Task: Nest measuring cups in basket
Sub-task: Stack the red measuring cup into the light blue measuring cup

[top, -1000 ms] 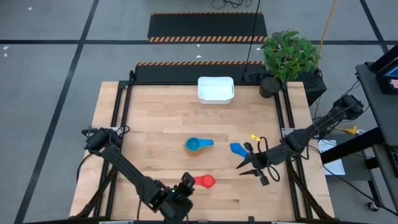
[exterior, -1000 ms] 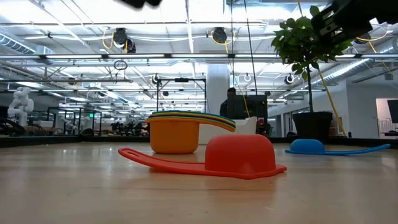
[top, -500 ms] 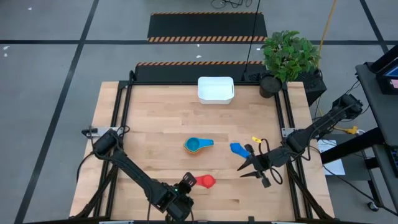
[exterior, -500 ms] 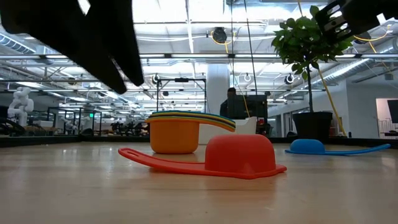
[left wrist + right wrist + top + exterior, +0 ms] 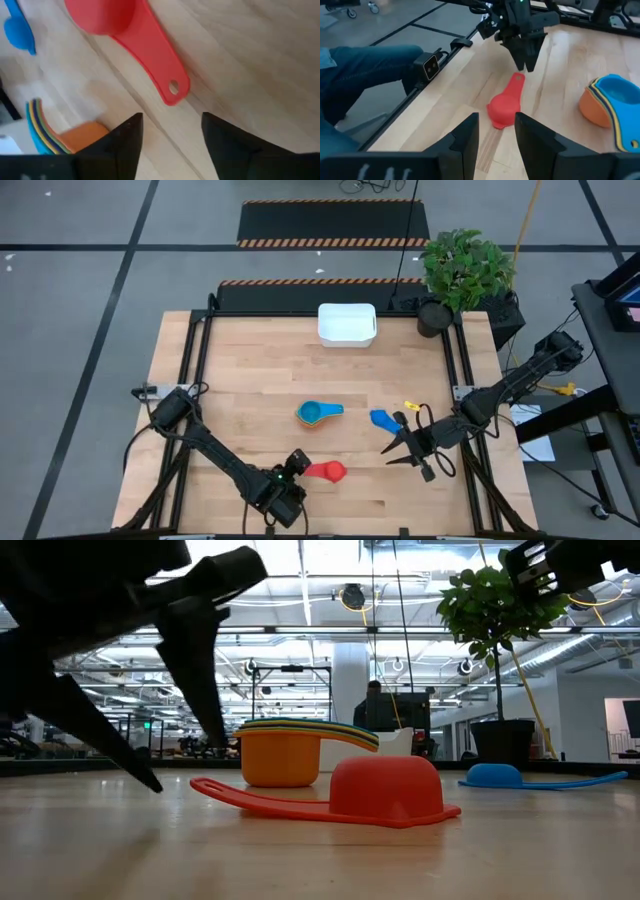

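A red measuring cup (image 5: 328, 471) lies mouth down near the table's front edge, with its flat handle (image 5: 165, 65) pointing toward the left. My left gripper (image 5: 172, 137) stands open just off the handle's free end, low over the wood, touching nothing. A nested stack of cups, orange outermost (image 5: 316, 414), sits upright at mid-table. A dark blue cup (image 5: 381, 419) lies mouth down to its right. The white basket (image 5: 347, 323) stands at the far edge. My right gripper (image 5: 388, 454) hangs open, with nothing between its fingers, near the blue cup.
A small yellow tag is on my right gripper's cable. A potted plant (image 5: 462, 272) stands at the far right corner, off the wood. A person's blue-clad leg (image 5: 365, 60) shows beside the table's front frame.
My left gripper has come down toward the table beside the red cup's handle end and has opened its fingers. The red cup, the stack and the blue cup have stayed where they were.
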Robot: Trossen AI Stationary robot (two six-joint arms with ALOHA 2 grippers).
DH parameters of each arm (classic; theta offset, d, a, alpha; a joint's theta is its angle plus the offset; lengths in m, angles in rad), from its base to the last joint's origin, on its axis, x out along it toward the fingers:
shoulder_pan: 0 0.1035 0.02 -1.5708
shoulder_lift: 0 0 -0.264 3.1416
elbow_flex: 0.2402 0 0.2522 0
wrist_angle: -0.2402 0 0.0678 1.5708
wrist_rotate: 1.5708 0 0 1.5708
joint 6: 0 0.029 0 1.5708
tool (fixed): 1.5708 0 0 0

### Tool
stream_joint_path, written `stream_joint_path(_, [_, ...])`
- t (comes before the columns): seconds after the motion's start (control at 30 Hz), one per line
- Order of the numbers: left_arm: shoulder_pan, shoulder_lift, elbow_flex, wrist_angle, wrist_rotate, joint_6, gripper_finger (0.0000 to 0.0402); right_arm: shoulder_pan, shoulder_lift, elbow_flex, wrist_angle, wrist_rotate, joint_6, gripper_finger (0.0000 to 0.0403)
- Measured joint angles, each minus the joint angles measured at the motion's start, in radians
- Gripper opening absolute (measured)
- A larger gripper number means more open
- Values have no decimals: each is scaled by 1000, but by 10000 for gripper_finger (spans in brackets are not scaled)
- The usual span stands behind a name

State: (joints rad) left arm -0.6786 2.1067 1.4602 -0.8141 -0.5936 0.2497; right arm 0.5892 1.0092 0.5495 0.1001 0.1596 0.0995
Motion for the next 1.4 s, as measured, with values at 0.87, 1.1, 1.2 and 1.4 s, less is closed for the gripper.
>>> stream_joint_path(0.87, [37, -5, -154, 242, -24, 358, 87, -99, 0, 0, 20, 210, -247, 121])
stream_joint_path(1.1, [45, -3, -155, 273, -17, 358, 58, -158, 0, 0, 53, 207, -277, 121])
stream_joint_path(1.2, [45, -2, -156, 287, -17, 352, 52, -180, 0, 0, 53, 206, -277, 121])
stream_joint_path(1.4, [41, -2, -156, 294, -17, 333, 69, -214, 0, 0, 53, 204, -270, 121])
